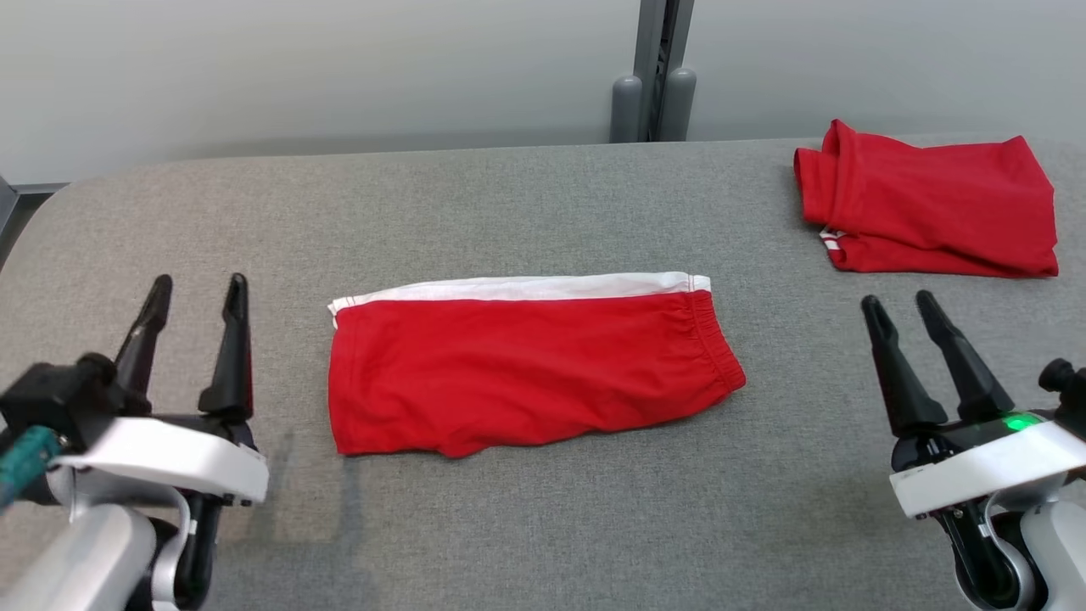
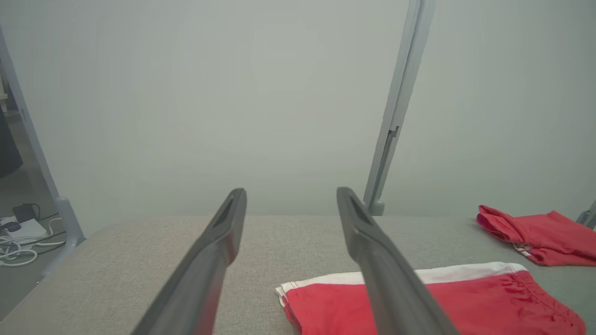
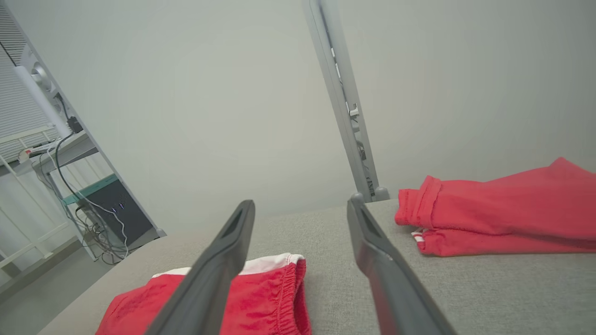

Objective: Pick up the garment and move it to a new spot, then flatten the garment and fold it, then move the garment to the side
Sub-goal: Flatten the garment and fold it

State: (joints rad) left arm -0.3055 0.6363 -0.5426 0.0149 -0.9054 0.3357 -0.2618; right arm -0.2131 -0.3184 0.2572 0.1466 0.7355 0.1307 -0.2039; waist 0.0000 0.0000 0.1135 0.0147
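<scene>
The left gripper [image 1: 199, 280] hovers over the near left of the table [image 1: 543, 204], fingers wide apart and empty. Red shorts [image 1: 526, 373] (folded, white band along the far edge) lie flat mid-table. Another red garment [image 1: 933, 208] sits far right; the right gripper [image 1: 898, 299], near right, also gapes empty.

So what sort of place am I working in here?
Probably a robotics lab or test cell, not a home: a grey fabric-covered table, plain wall panels joined by a metal post, and loose cables lying beside the table.
</scene>
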